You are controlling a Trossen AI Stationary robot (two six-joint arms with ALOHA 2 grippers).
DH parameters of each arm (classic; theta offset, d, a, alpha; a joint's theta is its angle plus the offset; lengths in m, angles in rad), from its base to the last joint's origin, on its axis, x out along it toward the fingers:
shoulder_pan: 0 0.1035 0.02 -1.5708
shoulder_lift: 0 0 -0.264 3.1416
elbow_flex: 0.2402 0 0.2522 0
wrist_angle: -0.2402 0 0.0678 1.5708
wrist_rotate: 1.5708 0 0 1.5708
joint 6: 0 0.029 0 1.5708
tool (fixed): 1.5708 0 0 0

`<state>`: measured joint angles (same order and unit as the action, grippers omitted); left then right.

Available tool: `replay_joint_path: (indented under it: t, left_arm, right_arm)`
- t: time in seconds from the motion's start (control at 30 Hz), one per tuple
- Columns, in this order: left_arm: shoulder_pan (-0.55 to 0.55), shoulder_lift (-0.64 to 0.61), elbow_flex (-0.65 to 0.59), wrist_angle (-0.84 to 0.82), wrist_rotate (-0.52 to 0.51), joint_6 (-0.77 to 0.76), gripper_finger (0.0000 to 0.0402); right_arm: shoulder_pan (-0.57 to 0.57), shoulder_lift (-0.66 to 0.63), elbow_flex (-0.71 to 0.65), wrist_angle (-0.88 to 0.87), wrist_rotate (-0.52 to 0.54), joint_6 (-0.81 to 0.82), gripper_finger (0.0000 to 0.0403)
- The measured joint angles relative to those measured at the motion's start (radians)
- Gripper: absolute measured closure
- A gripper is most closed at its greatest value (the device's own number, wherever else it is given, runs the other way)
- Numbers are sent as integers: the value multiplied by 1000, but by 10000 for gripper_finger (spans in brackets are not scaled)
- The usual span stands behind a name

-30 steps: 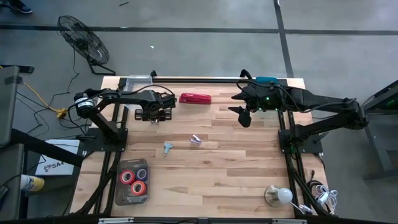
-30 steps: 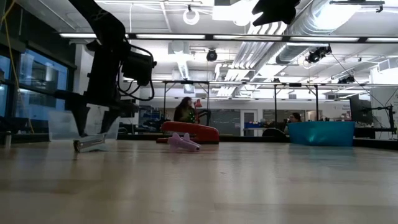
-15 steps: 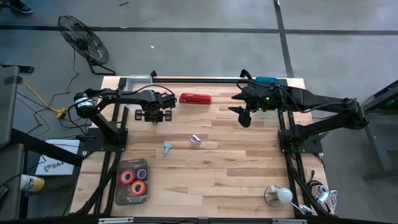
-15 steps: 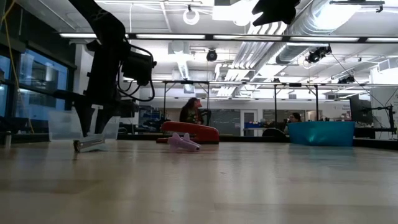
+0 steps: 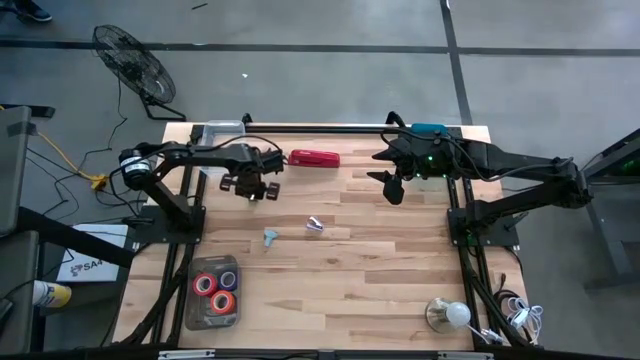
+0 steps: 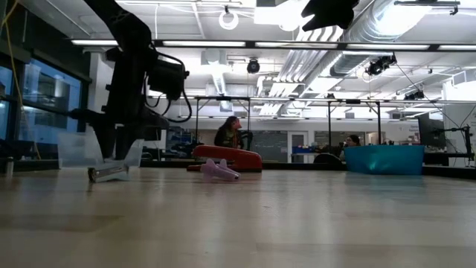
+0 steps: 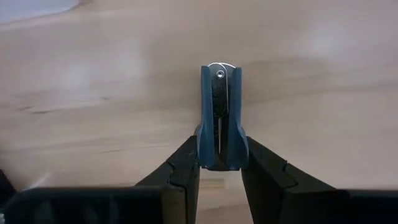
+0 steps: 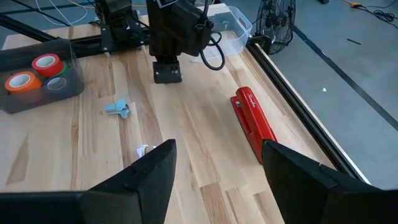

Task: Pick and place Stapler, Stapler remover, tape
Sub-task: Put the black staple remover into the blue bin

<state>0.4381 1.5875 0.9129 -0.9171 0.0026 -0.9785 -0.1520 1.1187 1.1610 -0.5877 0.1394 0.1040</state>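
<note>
The left gripper [image 7: 219,163] pinches a blue staple remover [image 7: 219,115], its length pointing straight out from the fingers; the red stapler [image 5: 314,158] lies just beside this arm, while the right gripper [image 8: 217,163] hangs spread open farther away.

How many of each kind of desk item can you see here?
Stapler: 1
Staple removers: 3 (blue, pale, one in the left gripper)
Tape rolls in the tray: 3 visible
Total: 7

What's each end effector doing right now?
Left end effector: shut on a blue staple remover.
Right end effector: open, empty, above the table.
</note>
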Motion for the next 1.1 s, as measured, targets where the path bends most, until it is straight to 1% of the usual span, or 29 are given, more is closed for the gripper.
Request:
replay_joint_path:
  t: [0.17, 0.4, 0.63, 0.87, 1.0, 1.1]
  left_arm:
    - [-1, -1, 55, 1, 16, 73, 313]
    - [-45, -1, 163, 3, 6, 163, 313]
    - [-112, -2, 304, 3, -84, 243, 313]
    - [-170, -2, 471, 5, -217, 323, 313]
    - [-194, -2, 554, 24, -301, 377, 313]
    - [-211, -2, 606, 65, -332, 426, 313]
  right_arm:
    - [0, 0, 0, 0, 11, -9, 176]
    - [0, 0, 0, 0, 14, -11, 176]
    - [0, 0, 0, 1, 42, -32, 176]
    - [-17, -16, 0, 1, 35, -42, 176]
    - [-40, -41, 0, 12, 35, -53, 176]
    - [-54, -61, 0, 21, 32, -70, 176]
